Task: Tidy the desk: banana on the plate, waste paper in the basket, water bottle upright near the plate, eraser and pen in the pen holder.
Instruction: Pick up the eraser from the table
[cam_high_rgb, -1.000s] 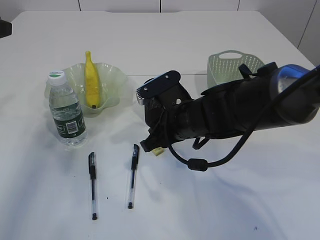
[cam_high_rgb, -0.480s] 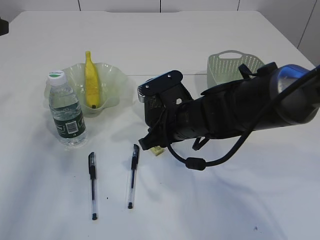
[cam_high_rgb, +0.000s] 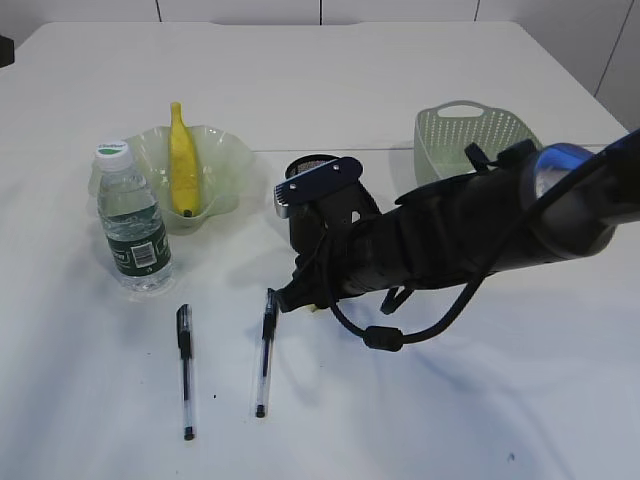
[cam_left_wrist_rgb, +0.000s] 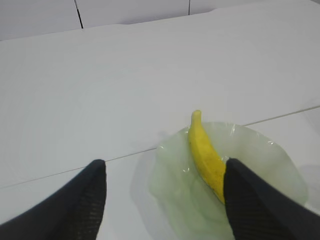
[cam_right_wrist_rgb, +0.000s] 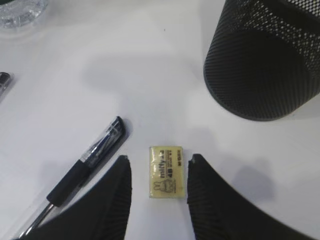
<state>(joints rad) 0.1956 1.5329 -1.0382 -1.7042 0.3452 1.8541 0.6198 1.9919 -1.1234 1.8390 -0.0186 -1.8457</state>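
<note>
Two pens (cam_high_rgb: 263, 352) on white desk (cam_high_rgb: 400, 80)

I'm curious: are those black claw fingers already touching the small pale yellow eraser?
Apart. The right wrist view shows white desk on both sides between the right gripper fingers and the pale yellow rectangular eraser.

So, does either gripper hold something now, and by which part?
Nothing is held. The right gripper stands open around the eraser; the left gripper is open.
</note>
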